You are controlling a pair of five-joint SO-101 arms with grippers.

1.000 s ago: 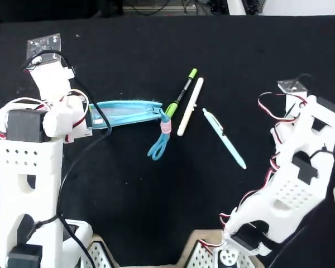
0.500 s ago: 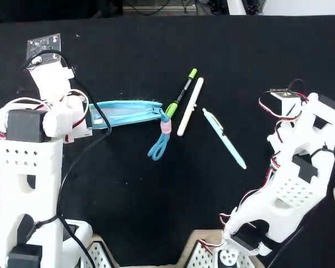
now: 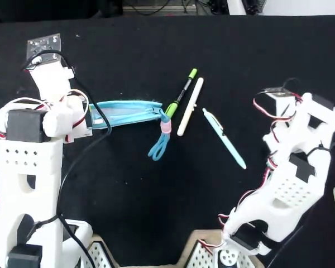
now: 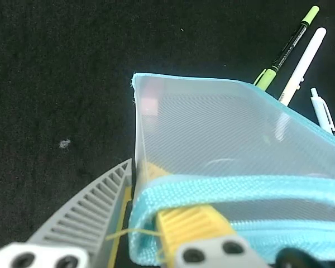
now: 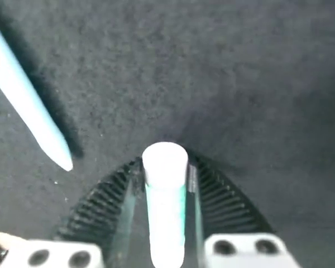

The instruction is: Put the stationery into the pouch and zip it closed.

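Closest in, our right gripper [image 5: 163, 168] is closing around a teal-banded pen [image 5: 165, 215]. The pen's white rounded end pokes out past the fingertips, lying lengthways between the jaws. We judge that grip will suit sliding it end-first into an opening. Just beside it on the black table [image 3: 128, 195] lies the light blue pen [image 5: 22, 95], apart from the claw and not yet picked up.

On the other side, our left gripper [image 4: 142, 218] is pinched together on the closed end of the pouch [image 4: 223, 134]. One ribbed finger is outside the pouch and the yellow-padded one is inside it. This probably anchors the translucent bag so it won't skid when something is pushed in, or when the zip is pulled.

Farther out, the pouch stretches across the table towards the middle. Its zipper cord [image 3: 159, 144] trails loose from the mouth, which runs along the pouch's length. The green highlighter [image 3: 181, 94] has one end touching the pouch, though we cannot tell whether it is partly inside. The white pen [image 3: 190, 106] lies just beside it. We reckon most of the loading is ahead, and the zip comes last.
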